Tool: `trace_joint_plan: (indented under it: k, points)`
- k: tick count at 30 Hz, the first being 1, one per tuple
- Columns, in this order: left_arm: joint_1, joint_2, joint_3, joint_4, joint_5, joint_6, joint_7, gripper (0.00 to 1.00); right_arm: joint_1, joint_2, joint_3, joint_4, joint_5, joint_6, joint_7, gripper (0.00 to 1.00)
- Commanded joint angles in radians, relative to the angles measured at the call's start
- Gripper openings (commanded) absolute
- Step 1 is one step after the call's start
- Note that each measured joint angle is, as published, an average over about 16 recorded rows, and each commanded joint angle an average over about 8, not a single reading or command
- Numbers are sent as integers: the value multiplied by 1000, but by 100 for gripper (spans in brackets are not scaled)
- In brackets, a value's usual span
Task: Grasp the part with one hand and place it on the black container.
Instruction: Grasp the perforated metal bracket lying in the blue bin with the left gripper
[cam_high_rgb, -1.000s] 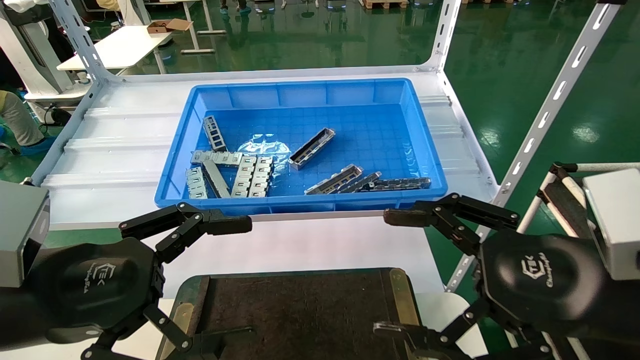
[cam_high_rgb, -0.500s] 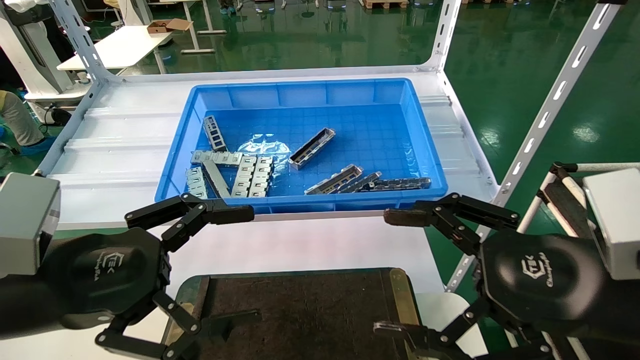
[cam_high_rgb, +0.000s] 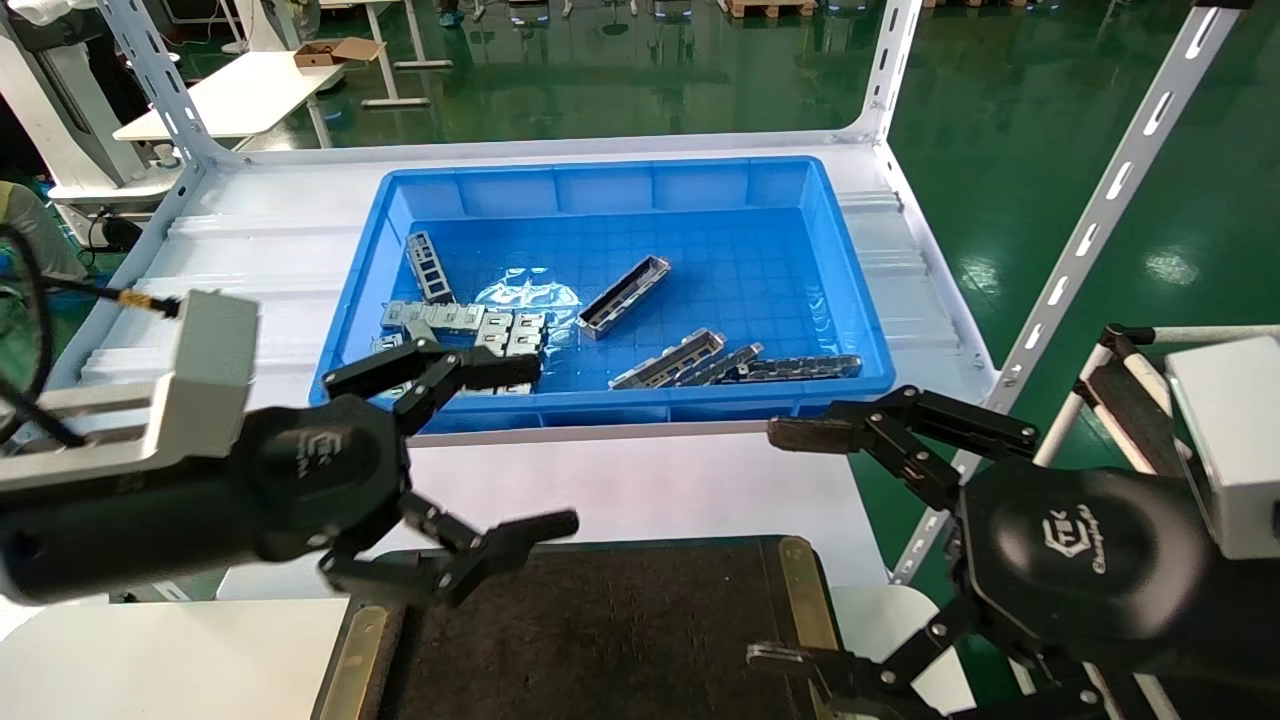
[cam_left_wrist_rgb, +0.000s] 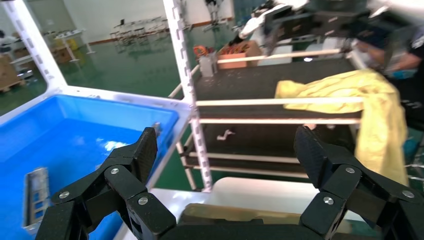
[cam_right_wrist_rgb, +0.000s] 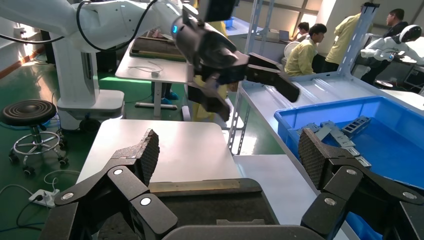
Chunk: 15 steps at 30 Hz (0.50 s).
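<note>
White shelf carries blue bin; tray below, near me. Parts lie loose in bin. My left gripper at bin's near-left rim, jaws spread, empty. Right gripper beside tray, jaws spread.

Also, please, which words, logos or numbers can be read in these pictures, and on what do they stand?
"TEK" after an angular emblem: white logo on the right pincer's body, beside the black container.
Line under it: too small to read.
Same logo on the left pincer, near the blue bin: blurred.
On the parts, bin and container: no text.
</note>
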Motion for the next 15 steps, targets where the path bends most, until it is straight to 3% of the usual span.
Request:
trace_joint_plan:
  k: [1, 15]
  points:
    - [-17, 17, 10, 8, 25, -21, -4, 100, 0, 0, 0, 0, 0, 0, 0, 100]
    - [-208, 216, 125, 261, 277, -201, -7, 100, 0, 0, 0, 0, 0, 0, 0, 100]
